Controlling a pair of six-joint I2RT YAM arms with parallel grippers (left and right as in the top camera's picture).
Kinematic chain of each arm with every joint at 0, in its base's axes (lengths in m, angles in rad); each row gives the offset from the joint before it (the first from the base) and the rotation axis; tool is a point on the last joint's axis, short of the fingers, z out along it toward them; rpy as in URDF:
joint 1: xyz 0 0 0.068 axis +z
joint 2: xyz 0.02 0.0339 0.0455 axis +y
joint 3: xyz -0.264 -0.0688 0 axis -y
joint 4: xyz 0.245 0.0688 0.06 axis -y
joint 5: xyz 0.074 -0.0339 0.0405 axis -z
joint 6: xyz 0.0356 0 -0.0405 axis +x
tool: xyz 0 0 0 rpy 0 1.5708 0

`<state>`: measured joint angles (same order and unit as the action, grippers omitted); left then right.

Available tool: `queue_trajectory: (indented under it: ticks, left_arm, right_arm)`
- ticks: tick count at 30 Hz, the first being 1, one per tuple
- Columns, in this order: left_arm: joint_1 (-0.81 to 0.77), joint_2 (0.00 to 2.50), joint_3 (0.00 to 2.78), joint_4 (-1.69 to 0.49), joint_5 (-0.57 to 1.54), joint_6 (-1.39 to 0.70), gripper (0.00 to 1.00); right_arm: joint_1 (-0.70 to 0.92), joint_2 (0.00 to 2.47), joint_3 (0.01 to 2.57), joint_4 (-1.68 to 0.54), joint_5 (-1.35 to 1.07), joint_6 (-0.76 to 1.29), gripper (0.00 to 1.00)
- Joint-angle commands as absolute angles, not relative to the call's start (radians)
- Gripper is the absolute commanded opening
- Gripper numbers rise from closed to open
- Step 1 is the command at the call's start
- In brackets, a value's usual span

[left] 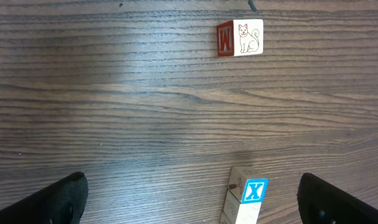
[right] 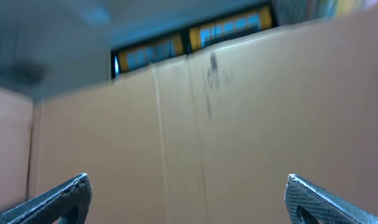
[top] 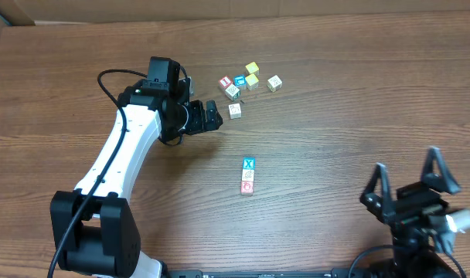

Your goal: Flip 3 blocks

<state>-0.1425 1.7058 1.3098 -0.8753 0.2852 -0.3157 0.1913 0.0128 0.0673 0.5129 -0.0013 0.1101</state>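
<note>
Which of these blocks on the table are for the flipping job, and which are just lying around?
For the job, in one row:
teal X block
pale middle block
red-marked end block

Lying about, in the far cluster:
red-topped cube
teal-topped cube
far yellow cube
near yellow cube
rightmost pale cube
central pale cube
lone pale cube

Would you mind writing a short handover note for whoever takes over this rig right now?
Left tool: open, empty, over the table beside the far group of blocks, away from the job's row.
Right tool: open, empty, back near its base on the right.
Job's blocks: blue X block, middle pale block and end pale block, both red-marked, in a short row mid-table.
Done: no flip can be confirmed.
Left: probably all three flips.
</note>
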Motion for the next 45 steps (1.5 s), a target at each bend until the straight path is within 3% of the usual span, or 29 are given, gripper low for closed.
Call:
queue_trajectory:
  ticks: [1, 15, 19, 45]
  left_arm:
    - [-0.144, 1.693, 1.320, -0.875, 0.296, -0.329, 1.00]
    - [-0.144, 1.693, 1.320, -0.875, 0.296, -0.329, 1.00]
    - [-0.144, 1.693, 1.320, -0.875, 0.296, -0.329, 1.00]
    - [-0.144, 1.693, 1.320, -0.875, 0.296, -0.329, 1.00]
  right_arm:
    - [0.189, 0.004, 0.033, 0.472, -0.031, 0.073, 1.00]
    - [0.189, 0.004, 0.008, -0.085, 0.037, 0.069, 1.00]
    - [0.189, 0.003, 0.008, -0.082, 0.032, -0.006, 1.00]
    - [0.189, 0.003, 0.008, -0.082, 0.028, -0.004, 1.00]
